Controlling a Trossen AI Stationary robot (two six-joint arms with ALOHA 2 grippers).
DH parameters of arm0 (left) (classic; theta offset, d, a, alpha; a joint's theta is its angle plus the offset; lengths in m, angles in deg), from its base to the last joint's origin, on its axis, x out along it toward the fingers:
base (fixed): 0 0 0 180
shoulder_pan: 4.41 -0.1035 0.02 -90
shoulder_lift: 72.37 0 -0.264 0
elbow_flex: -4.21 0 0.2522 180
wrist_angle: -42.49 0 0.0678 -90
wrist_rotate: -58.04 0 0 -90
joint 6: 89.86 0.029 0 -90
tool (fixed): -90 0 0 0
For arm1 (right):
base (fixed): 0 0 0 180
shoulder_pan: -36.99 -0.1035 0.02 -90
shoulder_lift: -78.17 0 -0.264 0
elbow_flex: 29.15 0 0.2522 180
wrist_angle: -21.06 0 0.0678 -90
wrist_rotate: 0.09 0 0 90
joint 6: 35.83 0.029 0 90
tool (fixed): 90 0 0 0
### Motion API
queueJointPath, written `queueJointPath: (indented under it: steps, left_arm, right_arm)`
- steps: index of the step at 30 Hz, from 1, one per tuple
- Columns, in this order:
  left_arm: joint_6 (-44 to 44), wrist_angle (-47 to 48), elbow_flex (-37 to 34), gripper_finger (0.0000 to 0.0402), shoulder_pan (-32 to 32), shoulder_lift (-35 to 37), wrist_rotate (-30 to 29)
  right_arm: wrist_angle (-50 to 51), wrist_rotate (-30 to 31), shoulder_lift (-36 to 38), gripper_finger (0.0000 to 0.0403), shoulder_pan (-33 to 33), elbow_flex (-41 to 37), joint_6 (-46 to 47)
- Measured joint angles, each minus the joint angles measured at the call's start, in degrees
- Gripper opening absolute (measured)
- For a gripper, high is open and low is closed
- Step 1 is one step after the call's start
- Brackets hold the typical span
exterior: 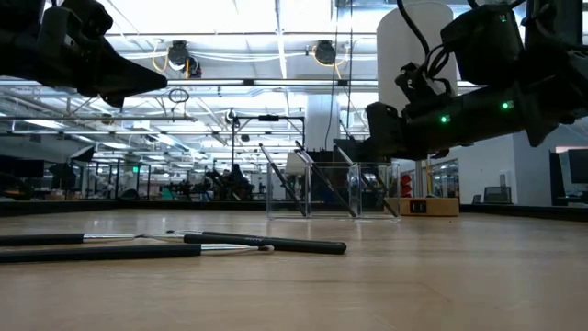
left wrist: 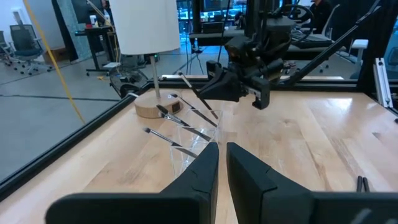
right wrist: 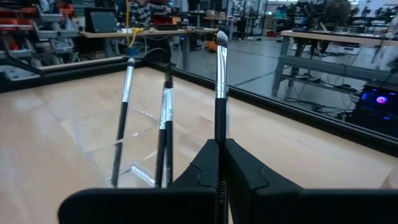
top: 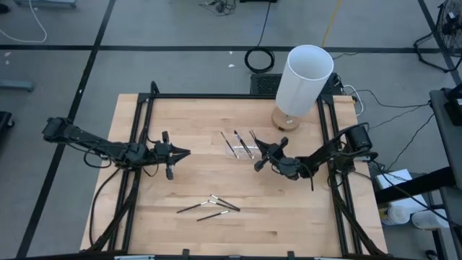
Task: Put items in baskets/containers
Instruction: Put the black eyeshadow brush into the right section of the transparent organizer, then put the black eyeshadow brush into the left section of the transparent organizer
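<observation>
Setting: an open workshop floor with cables lay around a pale wooden table (top: pixel 289 217) edged by a black frame.
Lamp: a tall white cylinder (top: pixel 304 79) on a round wooden base stood at the table's far edge, just beyond the tray; it looked like no part of the job.
Right gripper (right wrist: pixel 221 163): it hung just beside the tray, on the side away from the left arm, clenched on one makeup brush (right wrist: pixel 220 93), whose bristled tip pointed out past the fingers, probably so it could be lowered among the others.
Left gripper (left wrist: pixel 222 163): well apart from the tray, toward the left edge, fingers nearly closed with nothing between them; it seemed to be waiting.
Tray: the clear plastic tray (top: pixel 238 146) sat near mid-table and held about three brushes leaning on its walls.
Loose brushes: a few more loose brushes (top: pixel 209 206) lay flat on the table nearer the front edge than the tray, not yet collected.
</observation>
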Motion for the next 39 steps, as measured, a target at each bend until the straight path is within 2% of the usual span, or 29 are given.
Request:
queueJointPath:
  steps: [8,12,22,33,36,39]
  left_arm:
    - [-0.01,-0.01,0.0,0.0042,0.0,0.0,0.0]
    - [-0.02,0.01,0.0,0.0042,0.0,0.0,0.0]
    - [-0.04,0.01,0.0,0.0042,0.0,0.0,0.02]
    - [-0.13,0.01,0.0,0.0042,0.01,0.0,0.09]
    - [-0.11,0.0,0.0,0.0042,0.0,0.0,0.09]
    - [0.55,0.01,0.0,0.0042,0.0,0.0,0.11]
  right_arm:
    - [0.9,-1.51,0.0,0.0,0.01,0.0,1.6]
    - [1.02,-4.4,0.0,0.0003,0.07,0.0,2.3]
    - [3.0,-4.34,0.13,0.0017,0.38,0.02,5.86]
    - [2.19,-4.38,0.09,0.0073,0.4,0.0,5.79]
    - [1.5,-4.4,1.21,0.0081,0.4,-0.02,2.24]
    - [0.76,-4.46,5.24,0.0084,0.36,0.84,-5.27]
